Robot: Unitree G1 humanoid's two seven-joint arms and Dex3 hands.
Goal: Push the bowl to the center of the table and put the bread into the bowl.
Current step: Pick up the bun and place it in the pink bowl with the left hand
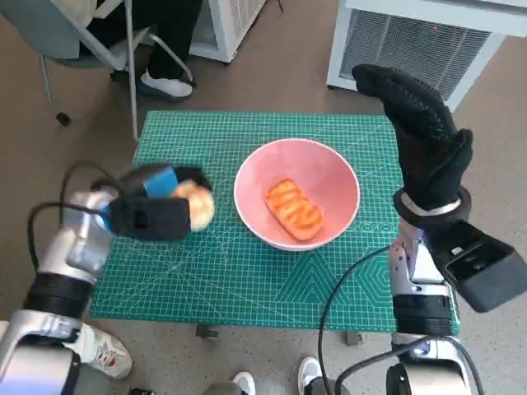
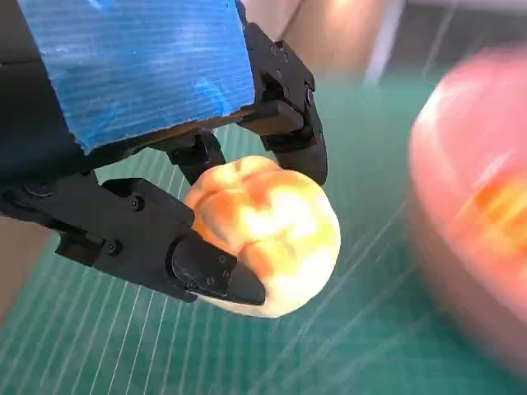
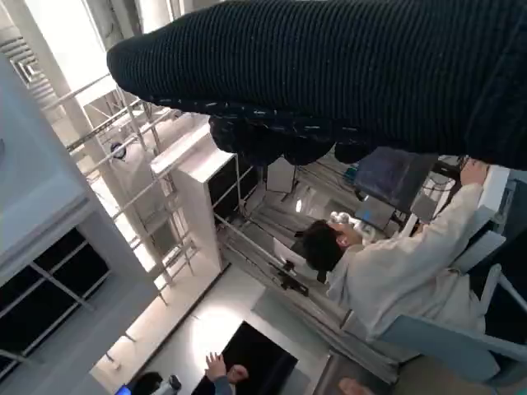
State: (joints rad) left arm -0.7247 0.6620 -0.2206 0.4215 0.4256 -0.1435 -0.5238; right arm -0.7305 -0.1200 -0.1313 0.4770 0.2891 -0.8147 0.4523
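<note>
A pink bowl stands near the middle of the green mat and holds one long, glazed bread. To the bowl's left my left hand grips a round, pale bread roll above the mat. In the left wrist view the black fingers close round the roll, with the bowl blurred beside it. My right hand is raised at the table's right edge, fingers pointing up and away, holding nothing. The right wrist view shows only the glove and the room.
The green cutting mat covers the small table. A chair and a person's legs and shoe are beyond the far left corner. A white unit stands at the far right. A person sits in the right wrist view.
</note>
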